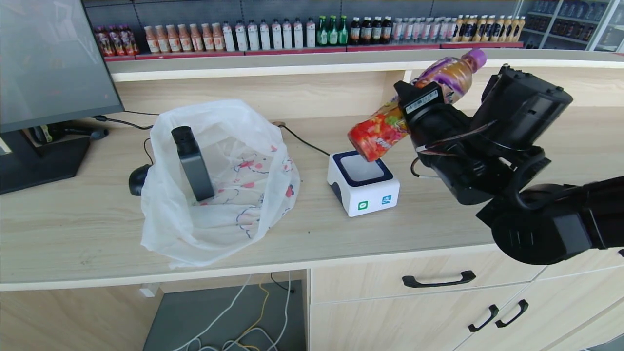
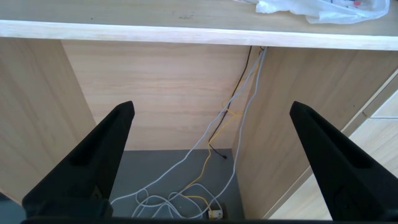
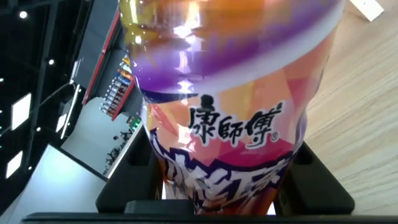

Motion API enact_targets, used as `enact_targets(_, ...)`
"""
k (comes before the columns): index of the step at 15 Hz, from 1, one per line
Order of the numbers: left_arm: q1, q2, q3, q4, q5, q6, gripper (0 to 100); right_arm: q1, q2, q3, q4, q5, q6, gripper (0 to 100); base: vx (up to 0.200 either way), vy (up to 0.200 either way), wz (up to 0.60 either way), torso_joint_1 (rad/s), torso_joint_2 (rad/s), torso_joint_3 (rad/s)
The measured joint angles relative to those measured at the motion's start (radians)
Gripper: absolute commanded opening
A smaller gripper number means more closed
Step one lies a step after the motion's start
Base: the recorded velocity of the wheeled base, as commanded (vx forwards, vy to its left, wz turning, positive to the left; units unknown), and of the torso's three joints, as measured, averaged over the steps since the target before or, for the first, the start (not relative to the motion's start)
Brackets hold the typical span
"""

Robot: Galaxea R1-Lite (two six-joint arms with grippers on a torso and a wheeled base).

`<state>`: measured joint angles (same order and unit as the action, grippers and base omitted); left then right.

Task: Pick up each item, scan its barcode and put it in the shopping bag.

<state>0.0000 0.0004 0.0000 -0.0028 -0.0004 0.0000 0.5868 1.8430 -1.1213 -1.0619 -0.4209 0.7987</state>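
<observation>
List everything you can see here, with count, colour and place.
bottle: one, orange and purple, tilted over scanner
scanner: one, white, dark top, mid counter
bag: one, white, left of scanner
container: one, dark, standing in bag
mouse: one, black, left of bag
monitor: one, dark, far left
shelf bottles: many, mixed, at the back
handles: three, black, on drawers
cables: several, white and yellow, under counter
left pincer: black, open, below counter edge
right pincer: black, shut on bottle

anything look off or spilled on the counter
Nothing stands out. The bottle is tilted only because the right claw holds it over the scanner; the dark item stands inside the shopping bag, nothing spilled.
</observation>
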Motion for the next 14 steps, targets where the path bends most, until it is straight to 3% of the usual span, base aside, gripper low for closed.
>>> enact_targets(9,0.000,0.000,0.000,0.000,0.000,0.000,100,0.041,-0.217,0.113,-0.029,0.006,-0.441,0,0.000,0.000,0.00,0.000,0.00,0.000)
enact_targets(14,0.000,0.000,0.000,0.000,0.000,0.000,100,0.067,-0.249,0.235,-0.239,0.154,-0.703,0,0.000,0.000,0.00,0.000,0.00,0.000)
